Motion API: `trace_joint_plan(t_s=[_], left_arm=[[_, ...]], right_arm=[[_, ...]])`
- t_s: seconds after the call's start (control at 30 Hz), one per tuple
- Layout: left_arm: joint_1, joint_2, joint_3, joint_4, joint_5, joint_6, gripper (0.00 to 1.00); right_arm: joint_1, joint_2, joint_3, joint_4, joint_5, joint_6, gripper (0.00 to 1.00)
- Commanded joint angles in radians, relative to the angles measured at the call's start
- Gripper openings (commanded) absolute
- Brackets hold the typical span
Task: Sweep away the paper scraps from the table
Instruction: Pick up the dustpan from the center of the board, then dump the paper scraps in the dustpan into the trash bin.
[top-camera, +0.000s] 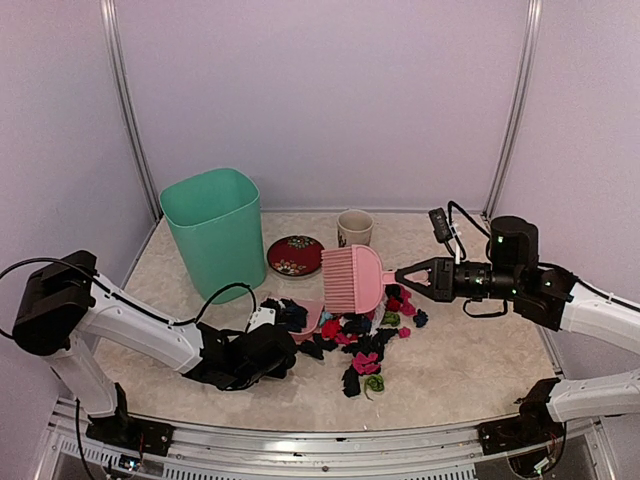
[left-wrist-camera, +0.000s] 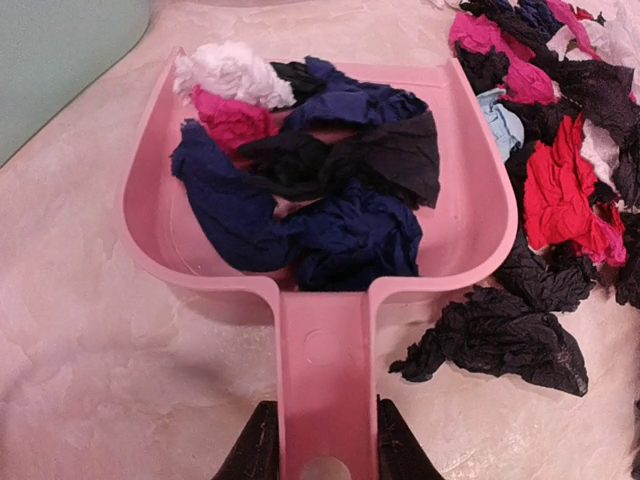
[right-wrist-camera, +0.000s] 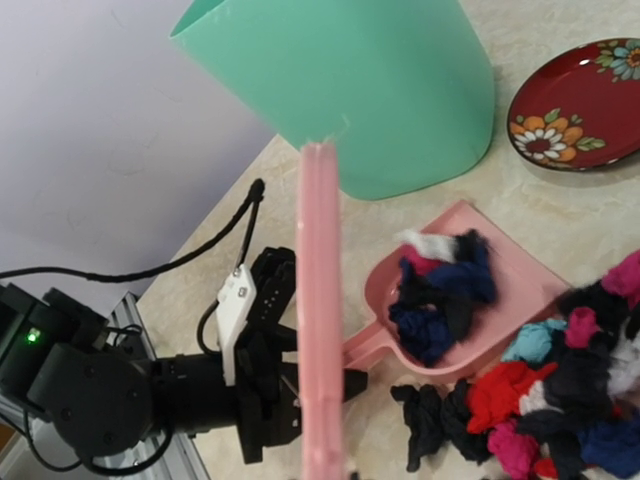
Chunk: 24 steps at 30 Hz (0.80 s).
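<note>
The paper scraps (top-camera: 365, 345) lie in two places. Most are heaped on the table (top-camera: 450, 370) near its middle: black, red, pink, blue and green bits crowded together. The rest sit inside the pink dustpan (left-wrist-camera: 325, 340): navy and black crumples, one hot pink, one white at the far corner. The pan lies flat on the table, just left of the heap, with a black scrap beside its handle.

My left gripper (left-wrist-camera: 325, 455) pinches that handle, one dark finger (left-wrist-camera: 258, 450) pressed on each side. My left arm stretches low across the table from its base, wrist close to the surface.

My right gripper (top-camera: 402, 279) is clamped on the pink brush (top-camera: 352, 278), held sideways in the air above the heap. It does not touch the table. My right forearm reaches in level from the right.

Behind stand a green bin (top-camera: 213, 230), a red flowered plate (top-camera: 295, 255) and a cup (top-camera: 354, 228).
</note>
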Motion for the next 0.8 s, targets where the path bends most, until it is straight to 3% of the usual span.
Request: trace_joint_plan(t_s=[0.0,0.07,0.23,0.5,0.77], left_arm=[[0.003,-0.015,0.017,-0.023,-0.025,-0.004,0.19],[0.004,-0.026,0.019,-0.033,-0.032,-0.007,0.1],[0.002,-0.068,0.022,-0.082,-0.054,-0.023,0.01],[0.0,-0.214,0.027,-0.189,-0.062,-0.021,0.0],[0.021,-0.437,0.05,-0.232,0.01,0.092,0.0]], right_arm=[[-0.008,-0.015,-0.009,0.032,0.007,0.003,0.0],[-0.008,-0.017,-0.009,0.031,0.01,0.004,0.0],[-0.008,-0.021,-0.002,0.02,0.016,-0.002,0.0],[-0.008,-0.05,0.03,-0.041,0.096,-0.04,0.0],[-0.009,-0.088,0.089,-0.146,0.248,-0.097,0.0]])
